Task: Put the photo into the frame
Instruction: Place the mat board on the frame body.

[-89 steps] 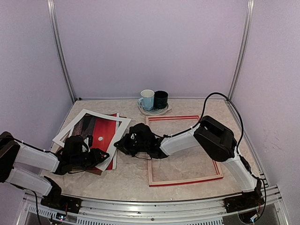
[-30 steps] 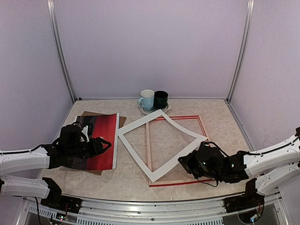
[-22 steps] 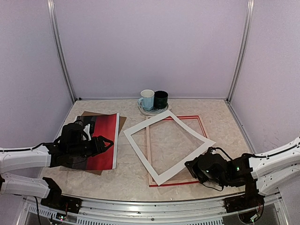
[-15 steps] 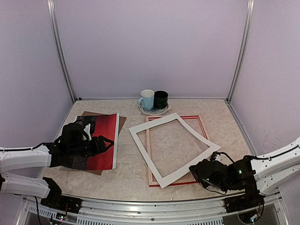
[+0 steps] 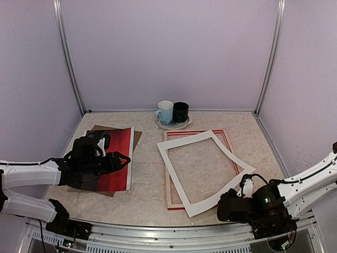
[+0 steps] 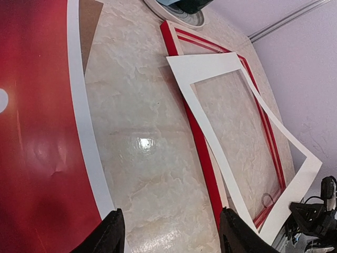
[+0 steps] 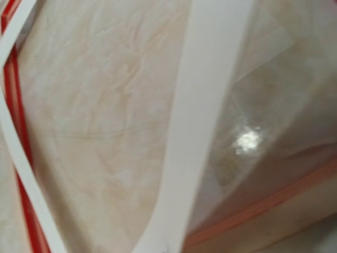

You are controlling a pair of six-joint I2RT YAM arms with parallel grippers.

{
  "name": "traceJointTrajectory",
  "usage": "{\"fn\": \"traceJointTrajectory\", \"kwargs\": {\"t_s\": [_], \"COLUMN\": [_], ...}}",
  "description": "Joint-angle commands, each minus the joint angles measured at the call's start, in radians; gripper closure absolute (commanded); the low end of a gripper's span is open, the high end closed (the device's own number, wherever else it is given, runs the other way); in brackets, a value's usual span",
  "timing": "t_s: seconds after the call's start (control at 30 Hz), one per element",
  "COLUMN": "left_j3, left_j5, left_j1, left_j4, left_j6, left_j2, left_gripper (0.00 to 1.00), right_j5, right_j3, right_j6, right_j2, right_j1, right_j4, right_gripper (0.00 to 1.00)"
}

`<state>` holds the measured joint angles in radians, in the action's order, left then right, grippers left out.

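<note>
The photo [image 5: 117, 153], red with a white edge, lies face up at the left on a brown board; the left wrist view shows its red face [image 6: 37, 158]. My left gripper [image 5: 122, 161] hovers over its right edge, open and empty [image 6: 171, 234]. The red frame [image 5: 196, 132] lies flat at the right [image 6: 202, 158]. A white mat border [image 5: 177, 179] lies skewed over the frame. My right gripper [image 5: 234, 199] is shut on the mat's near-right edge, lifting it. The right wrist view shows the mat strip [image 7: 205, 105] running down to the jaws, whose fingers are out of frame.
A pale blue mug [image 5: 165, 112] and a dark cup [image 5: 180, 111] stand on a plate [image 5: 171, 125] at the back centre. The brown backing board [image 5: 100, 128] pokes out from under the photo. Purple walls close in the table on three sides.
My right gripper has dragged the white mat off the photo, rightward and nearer, so it now lies over the frame. The left gripper stays open by the photo's right edge.
</note>
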<state>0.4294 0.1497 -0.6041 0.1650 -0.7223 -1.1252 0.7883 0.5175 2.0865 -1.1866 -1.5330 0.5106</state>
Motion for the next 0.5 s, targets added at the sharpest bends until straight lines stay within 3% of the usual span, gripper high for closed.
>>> {"fn": "traceJointTrajectory", "kwargs": {"t_s": [0.0,0.47], "left_j3": [0.024,0.018], "left_j5": [0.009,0.051], "left_j1": [-0.006,-0.008], "left_j4": [0.025,0.052], "left_j6": [0.033,0.037], "left_j2": [-0.01,-0.024], "left_gripper": [0.39,0.39], "right_j5": [0.065,0.131], "right_j3": [0.063,0.119], "right_j6": [0.575,0.583], "right_j2": [-0.055,-0.13], "right_j1": [-0.041,0.003], "right_j4": [0.188,0.164], "right_gripper": [1.0,1.0]}}
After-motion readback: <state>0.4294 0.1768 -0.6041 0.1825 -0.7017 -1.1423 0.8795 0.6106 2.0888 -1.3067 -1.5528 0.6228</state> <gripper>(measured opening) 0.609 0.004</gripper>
